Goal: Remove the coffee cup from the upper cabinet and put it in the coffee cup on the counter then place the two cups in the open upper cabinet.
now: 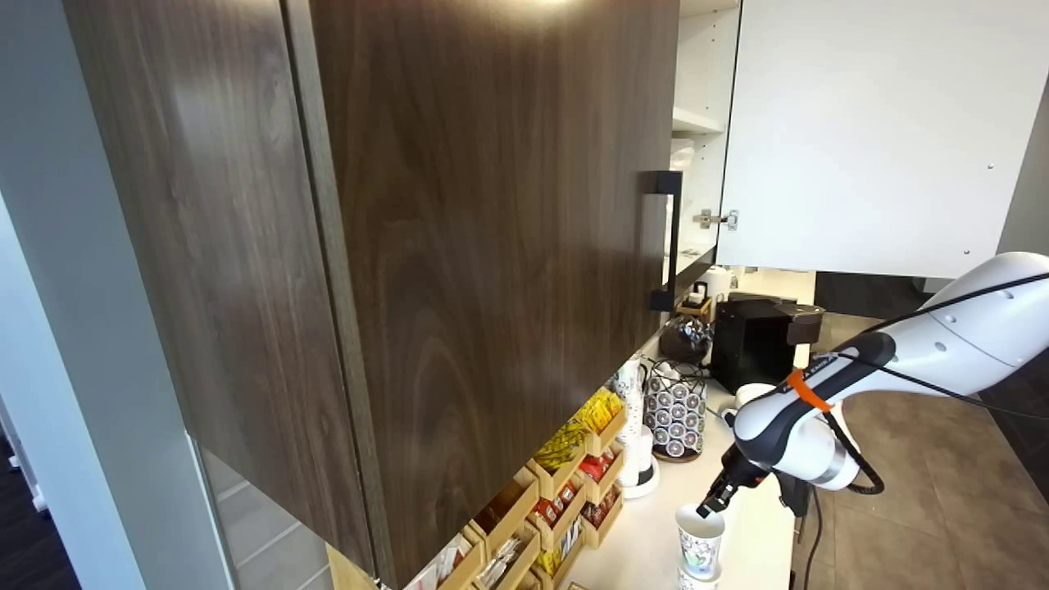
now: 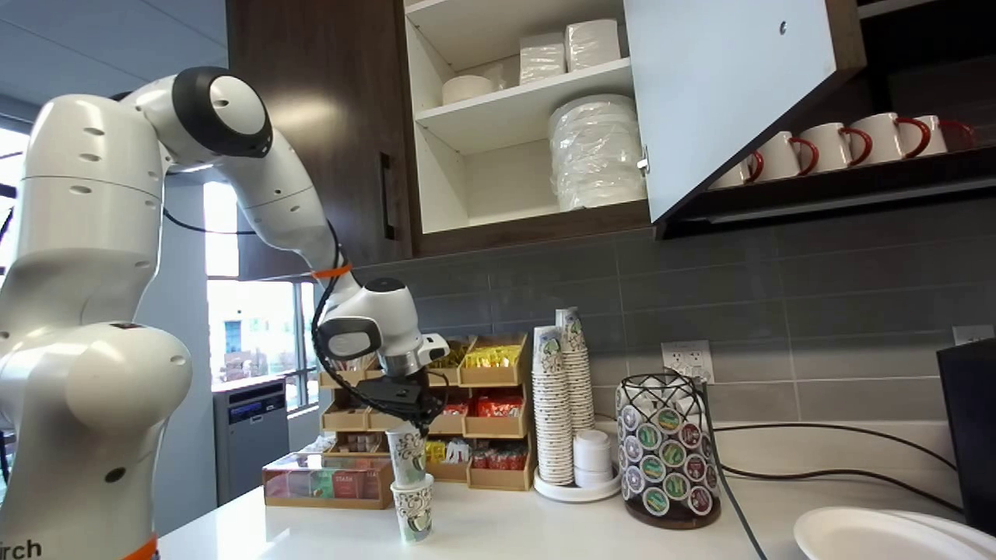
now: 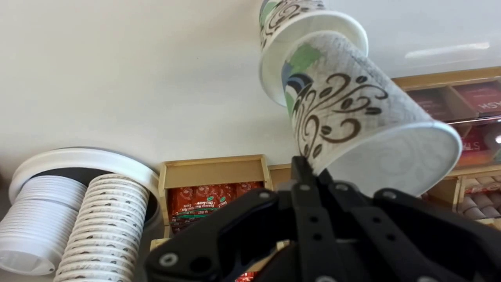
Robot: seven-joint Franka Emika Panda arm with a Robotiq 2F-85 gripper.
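My gripper [image 3: 313,172] is shut on the rim of a patterned paper cup [image 3: 344,102], one finger inside it and one outside. This held cup is above the counter cup [image 3: 270,70], with its base at that cup's mouth; how far inside I cannot tell. In both exterior views the gripper [image 1: 711,504] [image 2: 422,426] is at the top of the held cup [image 1: 701,551] [image 2: 407,457]. The counter cup [image 2: 412,513] stands upright on the white counter; it is cut off in an exterior view [image 1: 697,580]. The upper cabinet [image 2: 486,183] is open.
Behind the cups are a tea box [image 2: 331,486] and a wooden packet rack [image 2: 490,429]. Cup stacks [image 2: 552,412], a pod holder [image 2: 669,459] and plates [image 2: 871,529] are on the counter. Wrapped plates [image 2: 595,155] sit in the cabinet. Its open door [image 2: 724,85] sticks out.
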